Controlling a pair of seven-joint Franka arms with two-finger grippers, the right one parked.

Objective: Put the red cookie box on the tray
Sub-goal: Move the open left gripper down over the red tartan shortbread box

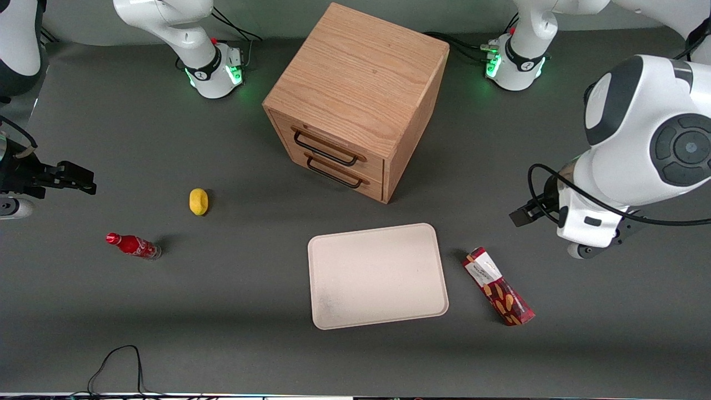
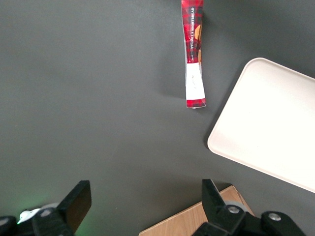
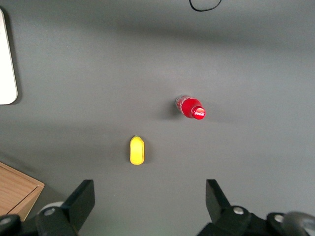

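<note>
One red cookie box (image 1: pixel 498 286) stands on its long narrow side on the dark surface (image 1: pixel 222 311), just beside the tray (image 1: pixel 377 276) on the working arm's side, with a narrow strip of bare surface between them. It is at a slant, its white-label end farther from the front camera than its cookie-picture end. In the left wrist view the red cookie box (image 2: pixel 193 54) is cut off by the frame edge, so only the label end and part of the printed length show. There is one tray, cream-white and bare on top; the left wrist view shows only two rounded corners of the tray (image 2: pixel 268 123).

One wooden cabinet (image 1: pixel 355 100) with two drawers stands farther from the front camera than the tray, and each drawer has one dark handle. One yellow lemon-shaped item (image 1: pixel 198 201) and one small red soda bottle (image 1: pixel 133 245) lie toward the parked arm's end of the surface, well apart from the tray.

The hand (image 2: pixel 142 204) hangs above the bare surface beyond the box's label end, apart from the box. Its two fingers (image 2: pixel 78 201) are spread wide and hold nothing. In the front view the working arm's bulky wrist hides most of the hand.
</note>
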